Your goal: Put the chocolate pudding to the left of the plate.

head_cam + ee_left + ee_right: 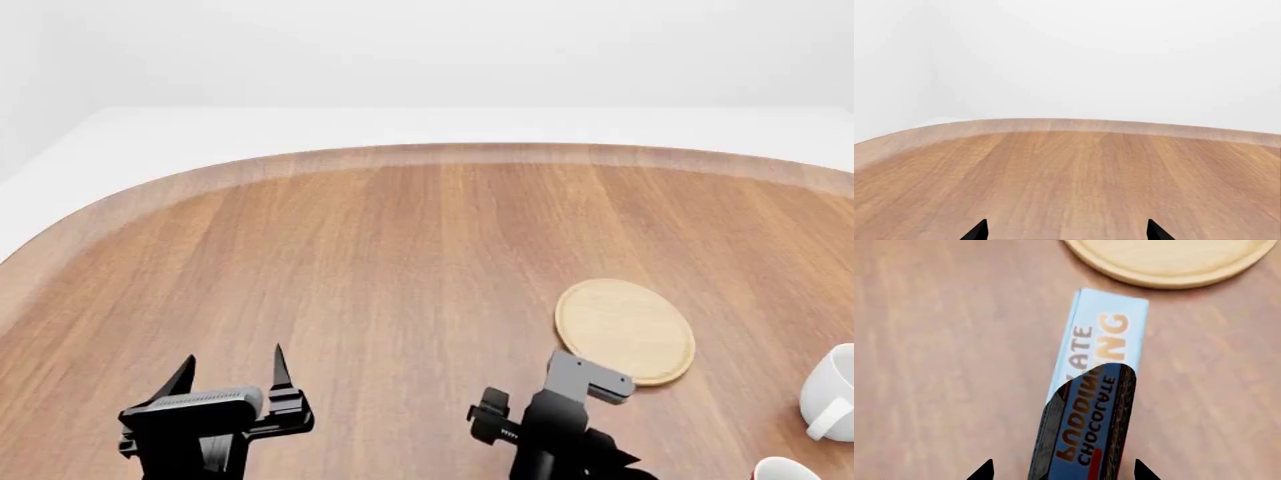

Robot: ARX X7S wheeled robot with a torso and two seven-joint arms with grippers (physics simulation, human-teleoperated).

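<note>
The chocolate pudding (1097, 370) is a carton with a blue-grey printed edge and dark sides. In the right wrist view it lies on the wooden table, one end close to the plate (1167, 260). My right gripper (1063, 471) is open, its fingertips (985, 471) either side of the carton with a gap on each side. In the head view the right gripper (558, 415) points down just left of the tan plate (625, 330) and hides the carton. My left gripper (230, 372) is open and empty over bare table at the front left; it also shows in the left wrist view (1067, 232).
A white mug (834, 392) stands right of the plate near the view's right edge. A red mug's rim (787, 470) shows at the bottom right. The table's curved far edge (441, 152) runs across the back, with white floor beyond.
</note>
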